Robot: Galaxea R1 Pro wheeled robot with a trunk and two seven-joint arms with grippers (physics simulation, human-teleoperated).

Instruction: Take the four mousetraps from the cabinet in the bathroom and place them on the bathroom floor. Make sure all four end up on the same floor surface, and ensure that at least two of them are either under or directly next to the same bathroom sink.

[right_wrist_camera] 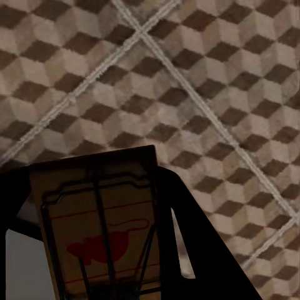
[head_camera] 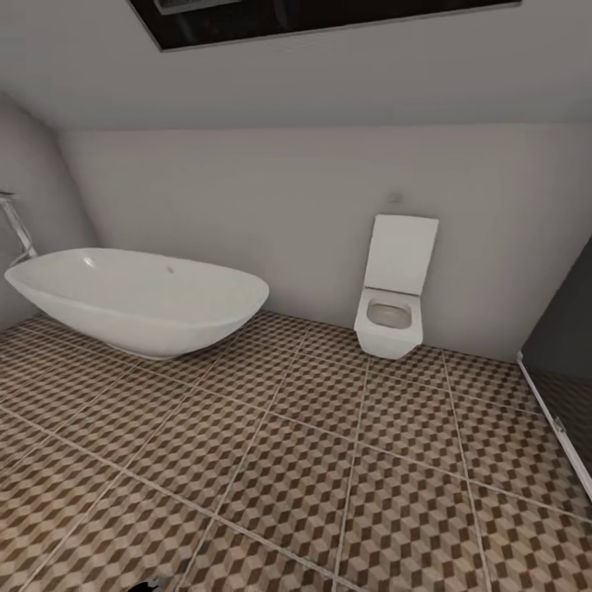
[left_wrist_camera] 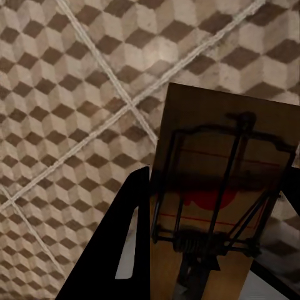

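Note:
In the left wrist view a mousetrap (left_wrist_camera: 219, 187), a brown wooden slab with a black wire frame and a red mark, sits between the dark fingers (left_wrist_camera: 119, 250) of my left gripper (left_wrist_camera: 212, 250), which is shut on it above the bathroom floor (left_wrist_camera: 75, 94). The right wrist view has a second mousetrap (right_wrist_camera: 100, 219) with a red mouse print, held between the black fingers (right_wrist_camera: 194, 250) of my right gripper (right_wrist_camera: 94, 250), also over the cube-pattern tiles (right_wrist_camera: 206, 81). The head view looks across the bathroom floor (head_camera: 312, 460). The cabinet and the sink are out of view.
A white rounded bathtub (head_camera: 140, 300) stands at the left with a chrome tap (head_camera: 16, 226) behind it. A white square toilet (head_camera: 393, 288) hangs on the far wall. A dark glass shower screen (head_camera: 563, 362) borders the right side. Open tiles lie between them.

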